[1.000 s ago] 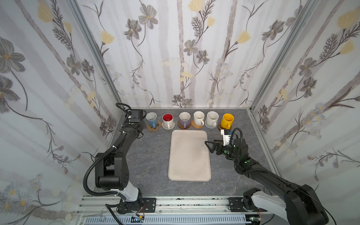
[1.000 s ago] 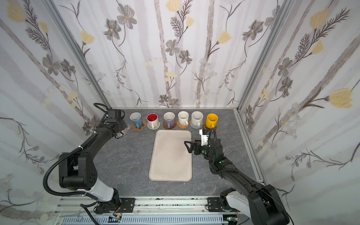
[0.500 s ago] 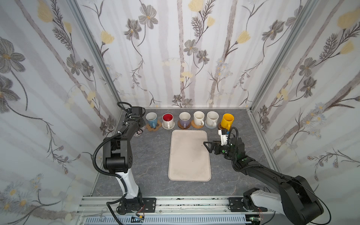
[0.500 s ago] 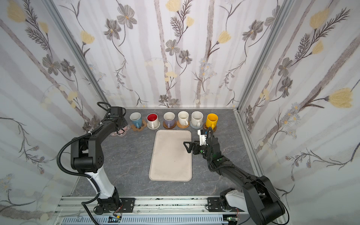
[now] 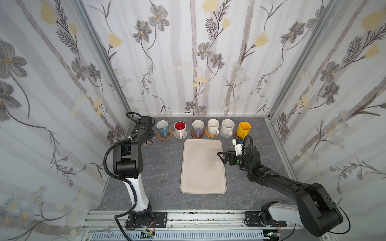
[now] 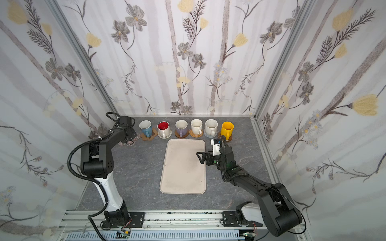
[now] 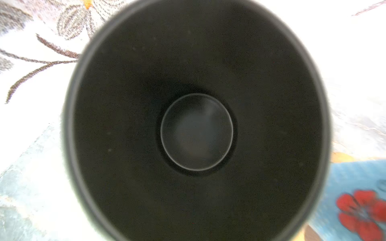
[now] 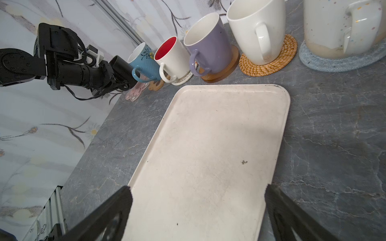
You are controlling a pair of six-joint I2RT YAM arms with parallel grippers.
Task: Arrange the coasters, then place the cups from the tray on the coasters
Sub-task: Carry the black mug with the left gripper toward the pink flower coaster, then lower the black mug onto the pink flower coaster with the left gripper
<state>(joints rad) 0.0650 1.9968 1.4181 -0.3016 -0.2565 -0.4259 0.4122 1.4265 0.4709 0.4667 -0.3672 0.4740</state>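
Left gripper [image 8: 116, 81] clamped on black mug [image 8: 123, 67]: matte, black inside and out, at pink flower coaster [image 8: 134, 92], contact unclear, beside light blue mug [image 8: 144, 62]. Right gripper [image 5: 221, 156] spread wide over tray [image 5: 200, 183] edge.

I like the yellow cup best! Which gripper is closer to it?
Right. The right gripper hangs open over the tray's edge near the yellow cup; the left gripper holds the black cup at the row's other end.
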